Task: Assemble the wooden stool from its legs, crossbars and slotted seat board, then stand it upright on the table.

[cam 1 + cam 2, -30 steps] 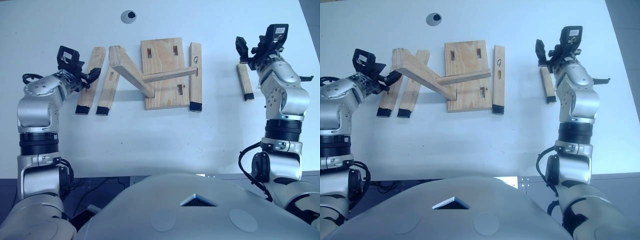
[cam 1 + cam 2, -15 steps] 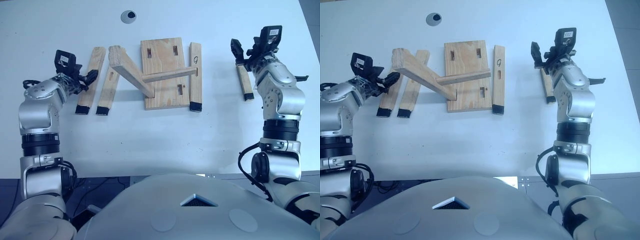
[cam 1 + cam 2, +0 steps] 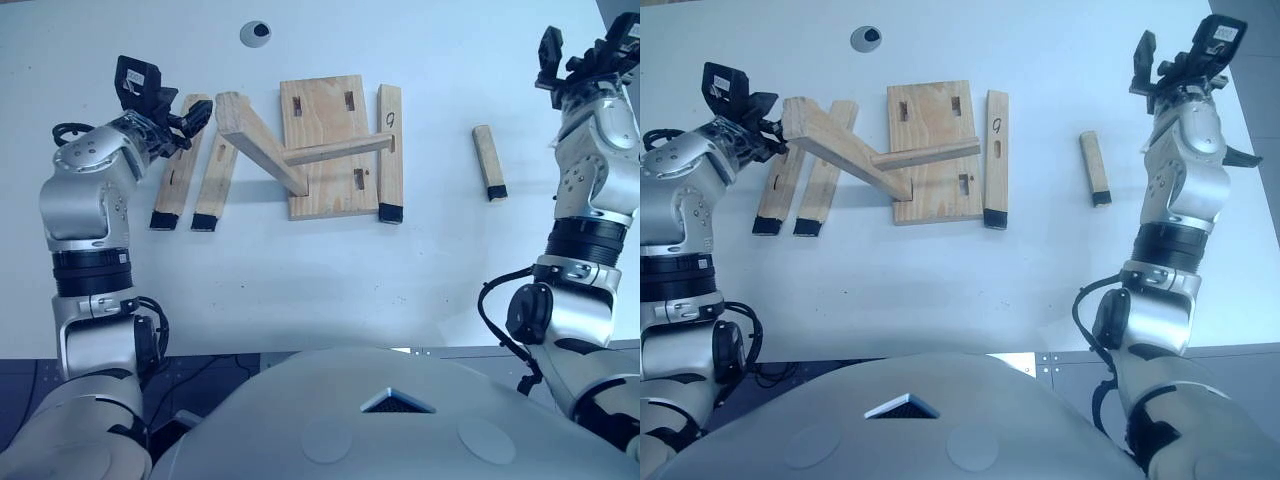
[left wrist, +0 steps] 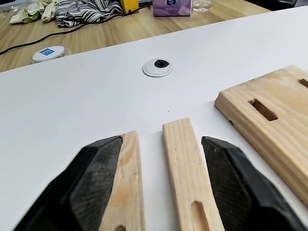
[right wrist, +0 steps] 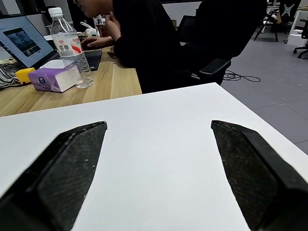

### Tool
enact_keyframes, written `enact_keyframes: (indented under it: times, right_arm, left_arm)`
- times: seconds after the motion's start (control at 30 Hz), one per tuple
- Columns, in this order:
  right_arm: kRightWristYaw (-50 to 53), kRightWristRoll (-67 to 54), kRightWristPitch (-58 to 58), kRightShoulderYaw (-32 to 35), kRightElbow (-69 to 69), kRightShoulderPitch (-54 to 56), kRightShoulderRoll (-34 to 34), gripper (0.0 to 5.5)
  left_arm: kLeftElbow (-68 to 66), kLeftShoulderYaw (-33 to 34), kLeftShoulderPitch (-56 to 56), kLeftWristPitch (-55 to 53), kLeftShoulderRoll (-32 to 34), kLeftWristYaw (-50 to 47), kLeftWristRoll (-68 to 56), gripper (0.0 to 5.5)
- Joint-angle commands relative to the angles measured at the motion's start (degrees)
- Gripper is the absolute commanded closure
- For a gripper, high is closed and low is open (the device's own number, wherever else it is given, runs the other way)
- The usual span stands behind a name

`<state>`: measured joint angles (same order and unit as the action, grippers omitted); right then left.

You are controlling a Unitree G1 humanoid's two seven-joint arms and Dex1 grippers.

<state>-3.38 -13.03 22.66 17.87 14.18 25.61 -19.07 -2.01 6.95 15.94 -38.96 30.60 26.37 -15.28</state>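
Note:
The slotted seat board point(image 3: 330, 150) lies flat mid-table. A wide leg point(image 3: 262, 142) leans tilted out of it, and a thin crossbar point(image 3: 340, 150) juts from that leg over the board, its other end free in the air; a flat leg point(image 3: 390, 150) lies at the board's right side. Two more legs point(image 3: 183, 160) point(image 3: 212, 175) lie side by side to the left. A short piece point(image 3: 488, 162) lies alone on the right. My left gripper point(image 3: 172, 105) hovers open over the far ends of the two left legs point(image 4: 185, 163). My right gripper point(image 3: 580, 62) is open and holds nothing, raised beyond the short piece near the table's right edge.
A round cable grommet point(image 3: 260, 32) sits in the white table behind the parts. The table's right edge point(image 3: 625, 40) runs close by my right gripper. Past the far edge stands a wooden desk point(image 5: 115, 77) with a bottle and a tissue box.
My right gripper has moved from just over the short piece off to the far right, leaving the piece on the table. My left gripper has shifted farther back along the left legs.

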Motion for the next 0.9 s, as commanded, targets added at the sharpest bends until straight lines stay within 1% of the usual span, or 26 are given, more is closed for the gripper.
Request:
enact_keyframes:
  times: [0.03,0.27,0.5,0.73,0.9]
  right_arm:
    - [-1.22,0.32,0.82,-1.67,0.03,0.11,0.45,1.5]
    - [-1.94,0.1,1.28,-3.55,-0.73,-1.14,1.86,1.5]
    - [-3.68,-0.35,2.21,-5.88,-1.69,-1.89,2.42,1.5]
    - [-6.75,-0.28,5.07,-10.09,-4.85,-4.5,4.31,1.5]
    - [-6.97,-0.43,5.96,-10.87,-6.04,-5.5,4.52,1.5]
  left_arm:
    - [-0.54,0.25,0.18,-0.26,-0.44,-0.81,0.5,2.48]
    - [-6.7,5.13,4.06,1.88,2.06,-3.74,1.39,2.48]
    - [-8.92,3.52,3.54,2.38,1.46,-2.78,2.2,2.48]
    - [-8.42,1.77,2.76,2.06,1.33,-1.39,2.59,2.48]
    - [-7.98,1.11,2.22,1.7,1.96,-0.66,2.81,2.48]
